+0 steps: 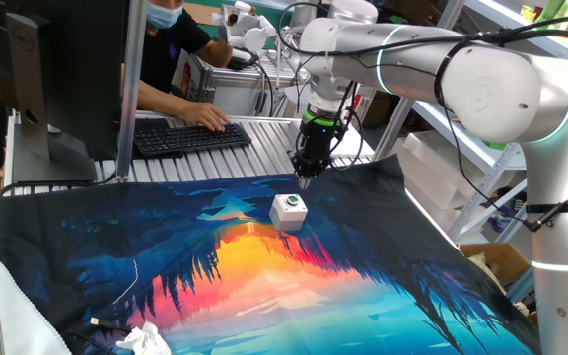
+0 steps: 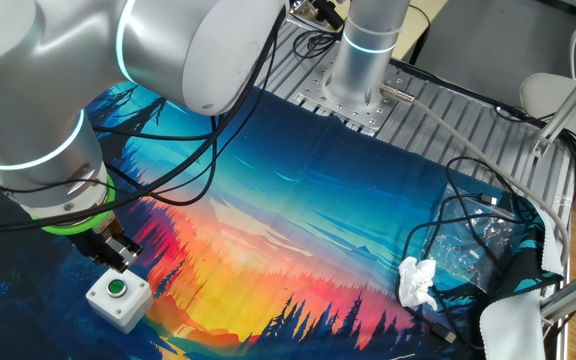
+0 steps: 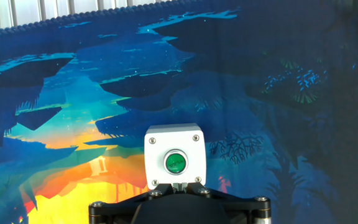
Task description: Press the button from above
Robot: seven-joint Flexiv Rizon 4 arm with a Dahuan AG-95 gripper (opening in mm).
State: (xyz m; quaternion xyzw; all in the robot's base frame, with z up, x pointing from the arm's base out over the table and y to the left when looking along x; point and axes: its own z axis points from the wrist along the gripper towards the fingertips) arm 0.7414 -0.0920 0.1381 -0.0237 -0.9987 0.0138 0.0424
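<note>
We see a ribbed metal table (image 1: 264,158) draped with a sunset-forest printed cloth (image 1: 264,286). Behind it, a masked person (image 1: 171,49) types at a black keyboard (image 1: 190,136) beside a dark monitor (image 1: 57,69). Shelving (image 1: 521,59) lines one side; crumpled tissue (image 2: 418,283) lies among cables (image 2: 468,230).

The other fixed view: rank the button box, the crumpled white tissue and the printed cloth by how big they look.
1. Printed cloth, by far.
2. Button box.
3. Crumpled white tissue.
</note>
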